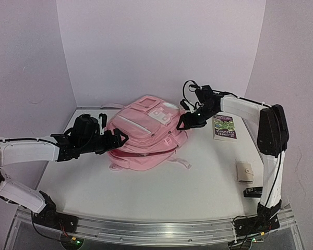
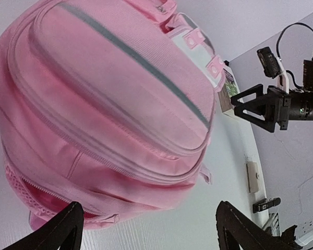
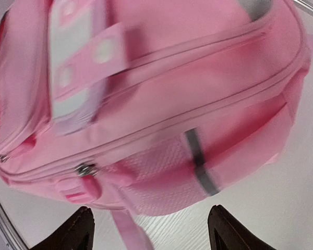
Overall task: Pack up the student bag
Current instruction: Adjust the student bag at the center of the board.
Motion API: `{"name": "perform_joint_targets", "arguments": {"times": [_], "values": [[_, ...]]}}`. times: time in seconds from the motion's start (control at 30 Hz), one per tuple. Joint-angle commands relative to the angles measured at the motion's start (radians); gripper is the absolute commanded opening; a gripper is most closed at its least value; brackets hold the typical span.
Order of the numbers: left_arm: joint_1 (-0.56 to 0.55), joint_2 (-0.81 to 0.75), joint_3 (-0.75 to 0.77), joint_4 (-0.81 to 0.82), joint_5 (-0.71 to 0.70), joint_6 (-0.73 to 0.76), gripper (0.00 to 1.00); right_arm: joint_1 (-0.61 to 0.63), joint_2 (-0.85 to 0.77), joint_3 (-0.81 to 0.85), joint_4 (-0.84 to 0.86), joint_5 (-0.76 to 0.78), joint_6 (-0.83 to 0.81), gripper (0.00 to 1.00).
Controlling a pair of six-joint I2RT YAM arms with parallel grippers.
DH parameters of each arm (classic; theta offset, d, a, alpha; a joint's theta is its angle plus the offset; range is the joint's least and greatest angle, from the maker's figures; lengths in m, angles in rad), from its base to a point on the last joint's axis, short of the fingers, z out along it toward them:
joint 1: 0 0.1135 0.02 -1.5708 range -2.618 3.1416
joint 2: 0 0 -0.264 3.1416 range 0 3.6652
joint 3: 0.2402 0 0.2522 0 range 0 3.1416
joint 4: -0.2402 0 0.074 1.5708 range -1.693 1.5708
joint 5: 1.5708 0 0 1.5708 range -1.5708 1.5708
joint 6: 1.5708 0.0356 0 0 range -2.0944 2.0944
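1. The left claw (image 1: pixel 122 138) stands wide and empty at the 9 o'clock edge of the student bag (image 1: pixel 146 136). The right claw (image 1: pixel 184 125), also spread with nothing between its fingers, hovers at the bag's 2 o'clock corner.
2. The bag lies front up, mid-bench (image 1: pixel 146 198). From the left wrist view its main zip looks partly open, so I judge opening it further comes first.
3. The zip pull (image 3: pixel 85 170) sits just ahead of the right claw — it is small, so come in square and pinch firmly.
4. The left claw should pin the soft fabric, or the bag may slide.
5. Outward — a book (image 1: pixel 224 127) at the bag's 3 o'clock and a beige pouch (image 1: pixel 244 172) at 4 o'clock, likely cargo.
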Motion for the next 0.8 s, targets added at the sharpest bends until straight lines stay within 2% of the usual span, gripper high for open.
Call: {"name": "perform_joint_targets", "arguments": {"times": [0.0,0.17,0.4,0.5,0.57,0.67,0.77], "values": [[-0.009,-0.012,-0.101,0.047,-0.014,-0.127,0.90,-0.031,0.098,0.160,0.030,0.028,0.012,0.77],[-0.014,0.010,-0.133,0.079,-0.058,-0.180,0.90,-0.069,0.198,0.217,0.040,0.054,0.081,0.73],[-0.016,0.144,-0.116,0.130,-0.046,-0.209,0.89,-0.085,0.272,0.238,0.071,0.108,0.108,0.80],[-0.016,0.200,-0.106,0.159,-0.046,-0.218,0.88,-0.085,0.297,0.250,0.071,0.074,0.122,0.76],[-0.008,0.230,-0.105,0.180,-0.045,-0.227,0.85,-0.085,0.306,0.245,0.072,0.045,0.134,0.67],[0.018,0.265,-0.095,0.201,-0.035,-0.223,0.80,-0.086,0.273,0.185,0.071,0.023,0.128,0.44],[0.056,0.307,-0.078,0.225,-0.011,-0.210,0.72,-0.086,0.205,0.092,0.075,0.016,0.108,0.26]]}}
